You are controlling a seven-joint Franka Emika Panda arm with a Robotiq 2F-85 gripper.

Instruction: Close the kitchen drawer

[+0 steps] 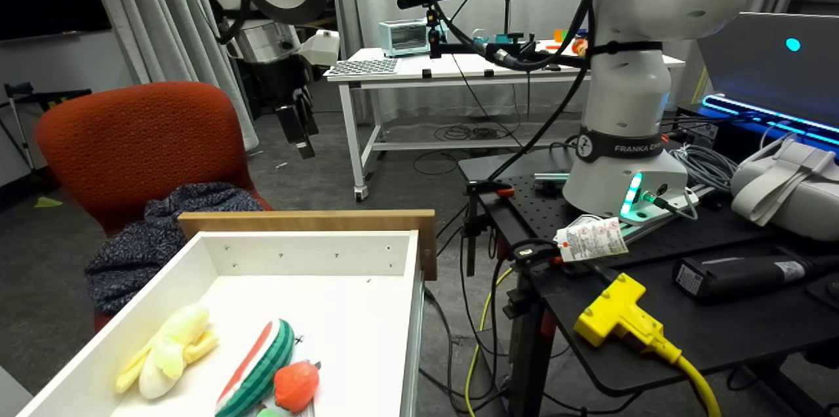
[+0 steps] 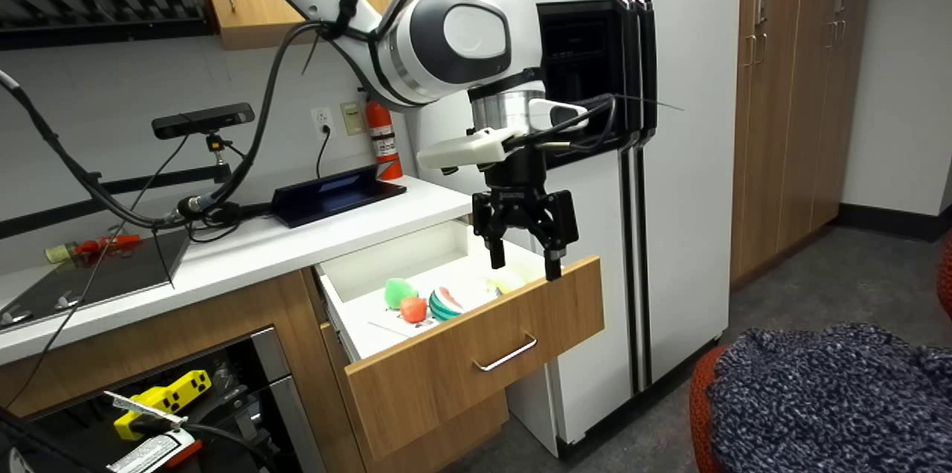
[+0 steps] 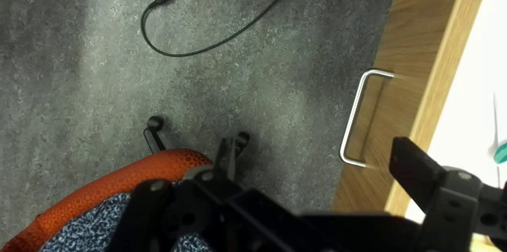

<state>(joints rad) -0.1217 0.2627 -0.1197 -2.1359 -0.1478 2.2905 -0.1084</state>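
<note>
The kitchen drawer stands pulled out, its white inner wall (image 1: 308,256) and tan wooden front (image 2: 446,376) showing in the exterior views. Its front and top rim also show in the wrist view (image 3: 408,62). A silver bar handle (image 2: 507,355) is on the front; it also shows in the wrist view (image 3: 352,119). My gripper (image 2: 525,265) points down, open and empty, near the drawer's front. It also shows in an exterior view (image 1: 305,147) and in the wrist view (image 3: 315,159). There one finger overlaps the rim and the other is over the floor.
The drawer holds a yellow plush (image 1: 167,351), a watermelon slice (image 1: 265,364), a red toy (image 1: 296,385) and a green toy (image 2: 400,293). An orange chair (image 1: 137,141) with dark fabric stands beyond the front. A white counter (image 2: 245,257) and fridge (image 2: 692,161) flank the drawer.
</note>
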